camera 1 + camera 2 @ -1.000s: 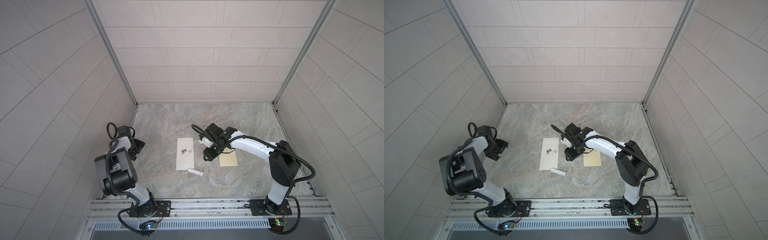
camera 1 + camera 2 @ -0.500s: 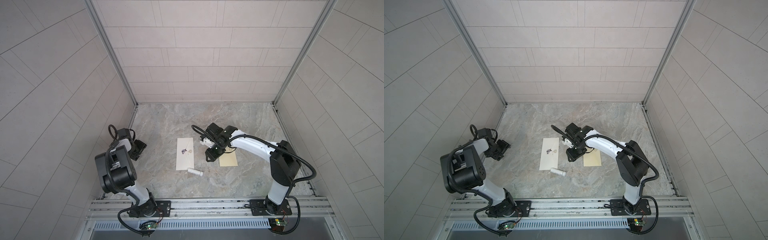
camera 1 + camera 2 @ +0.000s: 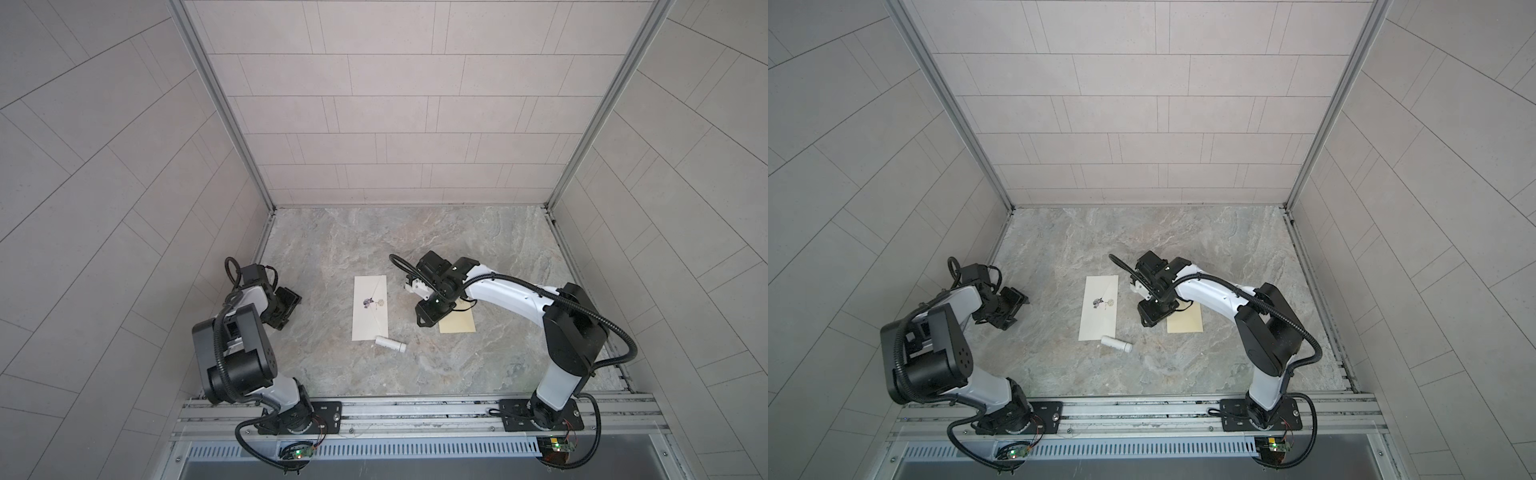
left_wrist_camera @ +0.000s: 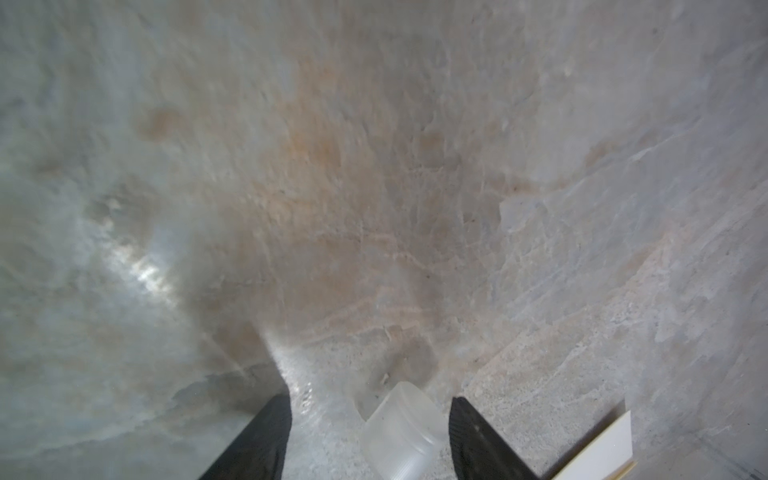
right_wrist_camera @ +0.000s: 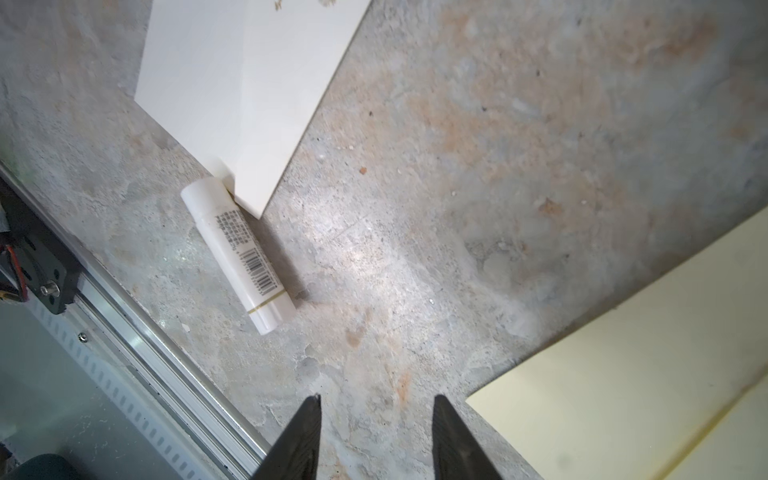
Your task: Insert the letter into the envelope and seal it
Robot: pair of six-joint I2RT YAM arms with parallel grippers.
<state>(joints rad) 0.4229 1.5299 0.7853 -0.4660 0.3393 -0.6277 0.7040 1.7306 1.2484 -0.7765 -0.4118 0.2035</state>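
Note:
A white envelope (image 3: 370, 307) with a small flower print lies flat at the middle of the table in both top views. To its right lies the cream letter (image 3: 457, 326), partly under my right arm. My right gripper (image 3: 423, 326) hangs open just off the letter's left edge. In the right wrist view bare table shows between its fingers (image 5: 376, 401), with the letter (image 5: 644, 395) to one side and the envelope (image 5: 249, 91) further off. My left gripper (image 3: 286, 306) is at the far left and open. A frosted cap (image 4: 403, 428) lies between its fingers (image 4: 469, 436), close to one of them.
A white glue stick (image 3: 390, 344) lies at the envelope's near right corner, touching it in the right wrist view (image 5: 241, 253). A white card corner (image 4: 602, 449) shows in the left wrist view. The metal rail (image 3: 415, 409) runs along the front edge. Tiled walls enclose the other sides.
My right gripper has drifted a little to the right, toward the letter, and slightly toward the front. My left gripper has shifted slightly toward the front and its jaws have narrowed a touch.

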